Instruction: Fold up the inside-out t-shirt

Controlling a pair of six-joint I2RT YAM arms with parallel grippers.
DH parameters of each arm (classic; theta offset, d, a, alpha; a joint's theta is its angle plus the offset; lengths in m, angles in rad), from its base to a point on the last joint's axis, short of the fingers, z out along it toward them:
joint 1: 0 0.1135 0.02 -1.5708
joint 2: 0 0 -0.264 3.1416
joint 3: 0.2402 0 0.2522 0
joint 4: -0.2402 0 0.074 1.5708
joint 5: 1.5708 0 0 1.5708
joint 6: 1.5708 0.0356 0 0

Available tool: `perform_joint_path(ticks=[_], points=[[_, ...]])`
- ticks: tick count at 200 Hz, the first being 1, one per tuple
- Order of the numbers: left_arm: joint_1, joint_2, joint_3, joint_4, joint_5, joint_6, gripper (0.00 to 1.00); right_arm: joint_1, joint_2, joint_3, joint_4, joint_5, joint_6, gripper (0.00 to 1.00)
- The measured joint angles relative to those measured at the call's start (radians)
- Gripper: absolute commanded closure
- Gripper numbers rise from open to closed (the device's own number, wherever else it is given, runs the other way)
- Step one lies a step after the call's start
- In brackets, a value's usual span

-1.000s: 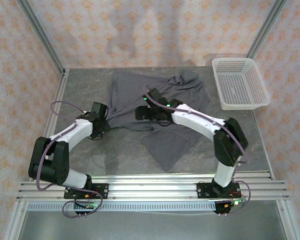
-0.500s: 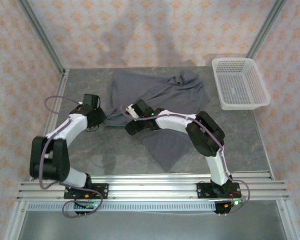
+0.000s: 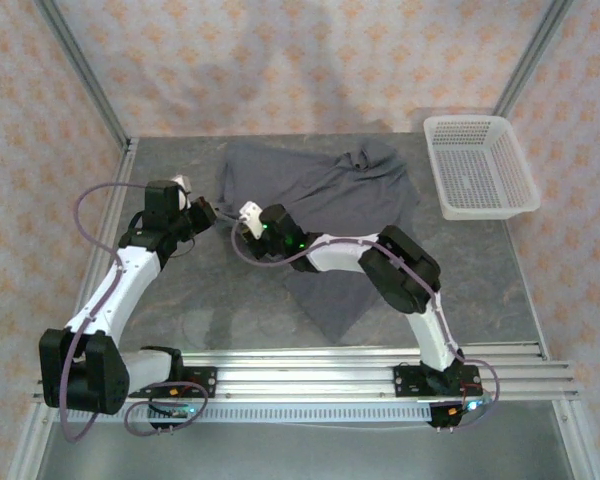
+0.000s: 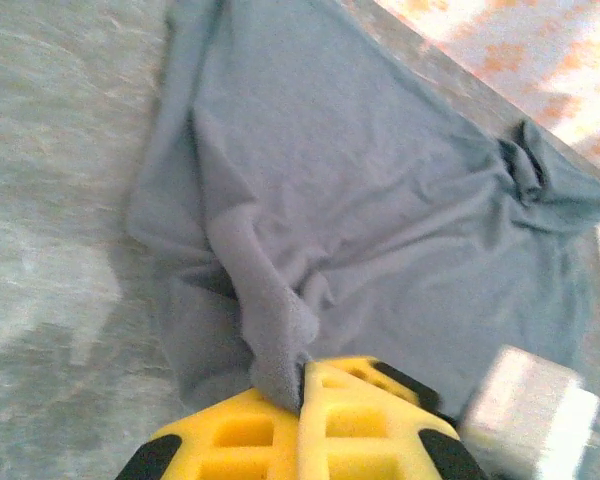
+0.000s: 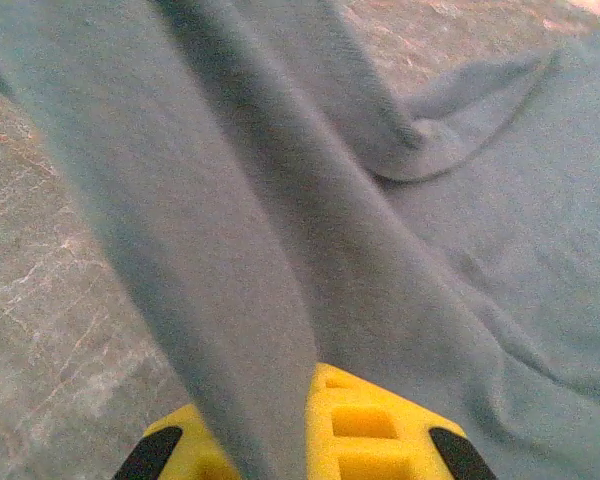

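The inside-out t-shirt (image 3: pixel 325 185) lies rumpled on the grey table, with one corner trailing toward the near edge. My left gripper (image 3: pixel 206 213) is at the shirt's left edge. In the left wrist view its yellow fingers (image 4: pixel 305 375) are shut on a bunched fold of the grey cloth (image 4: pixel 380 200). My right gripper (image 3: pixel 244 217) has reached across the shirt to the same edge, close beside the left one. In the right wrist view it (image 5: pixel 310 388) is shut on the cloth (image 5: pixel 410 260), which rises from between the fingers and covers the left one.
A white mesh basket (image 3: pixel 480 165) stands at the back right corner. Bare grey table (image 3: pixel 200 290) lies left of and in front of the shirt. Metal frame posts and patterned walls close in the back and sides.
Both grippers have closed on the shirt's left edge. The right arm reached further left across the shirt. The left gripper moved back and up.
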Motion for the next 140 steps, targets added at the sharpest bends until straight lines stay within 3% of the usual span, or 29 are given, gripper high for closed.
perform_joint_path(ticks=[7,22,52,75,95,117,140], points=[[0.000,-0.008,-0.018,0.003,-0.032,0.000,0.99,-0.009,-0.022,-0.028,0.009,-0.014,0.025,1.00],[0.002,-0.010,-0.071,0.034,-0.094,-0.002,0.87,-0.029,-0.071,-0.068,0.031,-0.060,0.107,1.00],[0.065,0.049,-0.156,0.093,-0.211,-0.049,0.81,-0.061,-0.137,-0.085,0.075,-0.112,0.272,1.00],[0.109,0.057,-0.171,0.097,-0.233,-0.076,0.71,-0.082,-0.142,-0.073,0.078,-0.140,0.365,1.00],[0.105,-0.036,-0.188,0.102,-0.199,-0.111,0.66,-0.083,-0.122,-0.026,0.039,-0.167,0.421,1.00],[0.049,-0.192,-0.221,0.101,-0.150,-0.181,0.60,-0.081,-0.089,0.037,0.011,-0.191,0.465,1.00],[-0.108,-0.287,-0.265,0.105,-0.113,-0.279,0.51,-0.081,-0.080,0.047,-0.001,-0.202,0.491,1.00]])
